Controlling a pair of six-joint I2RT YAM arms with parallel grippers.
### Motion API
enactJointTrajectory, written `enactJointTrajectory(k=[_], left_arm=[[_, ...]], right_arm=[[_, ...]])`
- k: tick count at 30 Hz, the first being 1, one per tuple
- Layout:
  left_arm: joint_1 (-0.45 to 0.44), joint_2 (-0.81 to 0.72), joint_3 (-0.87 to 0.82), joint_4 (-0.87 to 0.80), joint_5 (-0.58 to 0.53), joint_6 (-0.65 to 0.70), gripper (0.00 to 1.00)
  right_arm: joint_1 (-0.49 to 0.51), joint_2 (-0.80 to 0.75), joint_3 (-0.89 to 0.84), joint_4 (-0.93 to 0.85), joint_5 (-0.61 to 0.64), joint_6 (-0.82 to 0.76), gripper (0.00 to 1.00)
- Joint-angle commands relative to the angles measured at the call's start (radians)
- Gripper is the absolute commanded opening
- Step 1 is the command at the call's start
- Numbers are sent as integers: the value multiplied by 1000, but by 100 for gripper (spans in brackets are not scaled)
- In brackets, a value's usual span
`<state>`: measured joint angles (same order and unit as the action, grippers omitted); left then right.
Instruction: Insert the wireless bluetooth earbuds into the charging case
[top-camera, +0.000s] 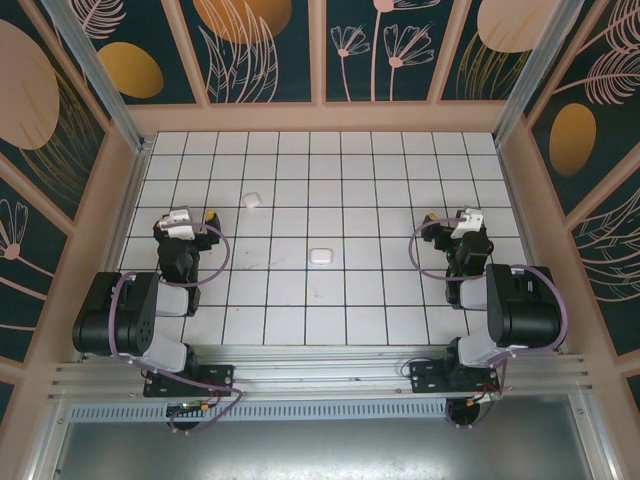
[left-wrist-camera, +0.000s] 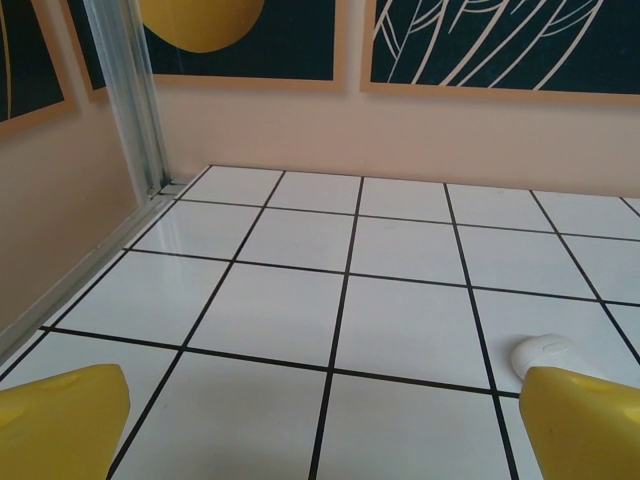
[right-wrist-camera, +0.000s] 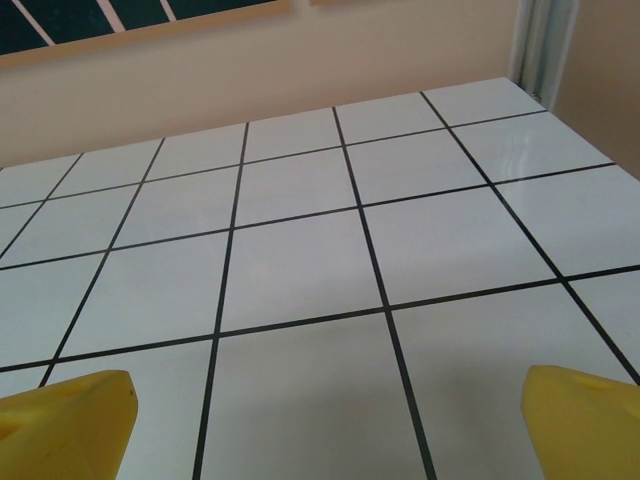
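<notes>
I'm at the reach; nothing is held. The left gripper (left-wrist-camera: 320, 420) and right gripper (right-wrist-camera: 325, 420) both have jaws wide apart and empty. 1 charging case (top-camera: 320, 256) lies mid-table. A second white case (top-camera: 252, 199) lies far-left, near my left gripper. Next I'd judge a low, centred approach.

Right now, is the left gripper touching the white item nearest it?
Apart. Top view shows bare tile between the open left gripper and the white item.
</notes>
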<state>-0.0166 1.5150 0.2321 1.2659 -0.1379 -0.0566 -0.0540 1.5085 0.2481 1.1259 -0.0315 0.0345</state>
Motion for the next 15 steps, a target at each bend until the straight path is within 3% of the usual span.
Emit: enactJointTrajectory(k=[1,15], left_arm=[[6,5,4,6,11,-13,98],[6,4,4,4,11,-12,99]], right_arm=[[6,13,19,46,-34,-18,99],[10,30,-1,95,-30,-20,99]])
